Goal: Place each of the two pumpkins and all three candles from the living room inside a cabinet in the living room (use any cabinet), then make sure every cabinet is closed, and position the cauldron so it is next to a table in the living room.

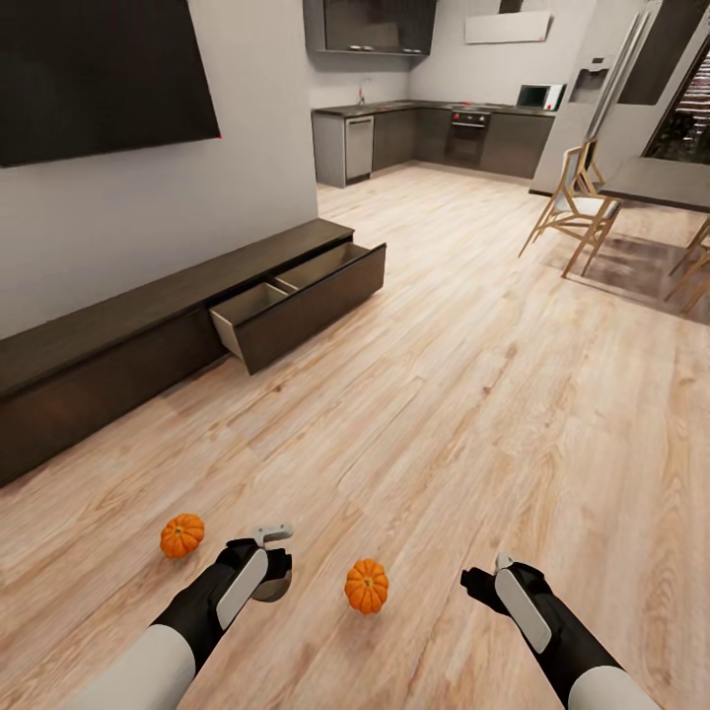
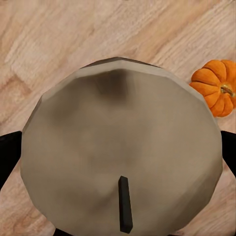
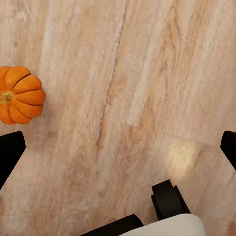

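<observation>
Two sets of jaws sit low over the light wood plank floor [image 1: 473,394]. My left jaws [image 1: 271,564] pinch a stubby cream-beige cylinder candle [image 2: 120,152], its dark wick facing the wrist camera. My right jaws [image 1: 485,580] are spread wide with nothing between them. One small ribbed orange pumpkin [image 1: 366,586] lies on the floor between my arms, a second ribbed orange pumpkin [image 1: 181,535] just outside the left arm. Further out, along the grey wall, the long dark-brown wood cabinet [image 1: 118,345] has one drawer [image 1: 296,306] pulled out, both compartments looking bare. Wooden chairs [image 1: 572,212] and a dark dining desk [image 1: 661,182] stand beyond on the right, well apart from the cabinet.
</observation>
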`<state>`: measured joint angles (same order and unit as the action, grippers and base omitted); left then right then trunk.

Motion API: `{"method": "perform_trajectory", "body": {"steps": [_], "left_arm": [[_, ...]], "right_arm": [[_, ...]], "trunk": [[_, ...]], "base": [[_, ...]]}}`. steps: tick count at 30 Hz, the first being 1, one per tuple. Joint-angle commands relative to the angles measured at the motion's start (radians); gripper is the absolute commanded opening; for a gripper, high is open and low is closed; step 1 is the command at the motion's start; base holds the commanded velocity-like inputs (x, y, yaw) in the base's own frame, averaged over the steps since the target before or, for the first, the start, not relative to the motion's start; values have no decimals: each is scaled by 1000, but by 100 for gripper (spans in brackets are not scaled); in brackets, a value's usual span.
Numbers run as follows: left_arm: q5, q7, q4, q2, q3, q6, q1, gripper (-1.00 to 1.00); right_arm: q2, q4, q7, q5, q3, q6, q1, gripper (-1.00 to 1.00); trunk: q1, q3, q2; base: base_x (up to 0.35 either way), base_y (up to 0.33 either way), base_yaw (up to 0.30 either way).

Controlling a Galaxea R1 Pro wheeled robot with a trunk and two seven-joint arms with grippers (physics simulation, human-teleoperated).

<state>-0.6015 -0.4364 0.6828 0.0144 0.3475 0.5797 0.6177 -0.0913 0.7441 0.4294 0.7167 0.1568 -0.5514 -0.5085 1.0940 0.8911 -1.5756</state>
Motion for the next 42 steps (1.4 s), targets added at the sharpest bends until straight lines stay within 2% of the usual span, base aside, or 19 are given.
{"method": "perform_trajectory", "body": {"steps": [1,42], "left_arm": [[-11,-10,1,-1,4,2,1,-100],[-11,-10,20,-1,10,2,1,-100]], "right_arm": [[-1,2,10,10,6,-1,-1,100],[-1,1,11,10,6,-1,-1,100]], "trunk": [[0,-1,0],[0,-69,0]], "base": [[0,0,-2],[5,-19,0]]}}
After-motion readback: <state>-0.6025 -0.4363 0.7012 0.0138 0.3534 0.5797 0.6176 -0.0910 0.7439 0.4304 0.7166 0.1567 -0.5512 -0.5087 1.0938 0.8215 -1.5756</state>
